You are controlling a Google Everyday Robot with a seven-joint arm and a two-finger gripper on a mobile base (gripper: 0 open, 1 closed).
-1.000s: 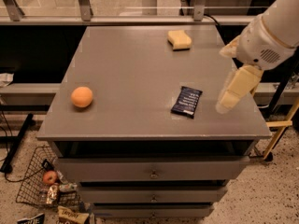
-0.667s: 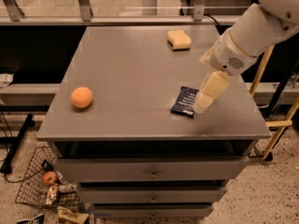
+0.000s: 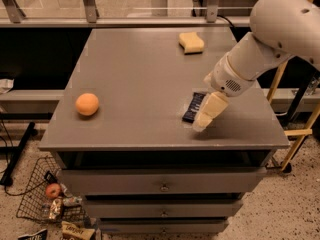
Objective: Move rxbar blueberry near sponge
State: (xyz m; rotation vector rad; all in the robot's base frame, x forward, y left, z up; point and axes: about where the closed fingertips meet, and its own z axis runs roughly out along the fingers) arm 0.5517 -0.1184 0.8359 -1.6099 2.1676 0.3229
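The robot's bulky white arm (image 3: 270, 34) is leaning in from the upper right, its rounded elbow sitting high and its forearm sloping down to the left. Below the vented wrist, the cream-coloured pincer (image 3: 202, 123) is pointing steeply downward, its tip hanging close to the front right part of the grey tabletop (image 3: 140, 74).

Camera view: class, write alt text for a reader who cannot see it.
The robot's hand is low at the right side of the rxbar blueberry, near the front right edge of the grey cabinet top. A yellow sponge lies at the back, an orange on the left.
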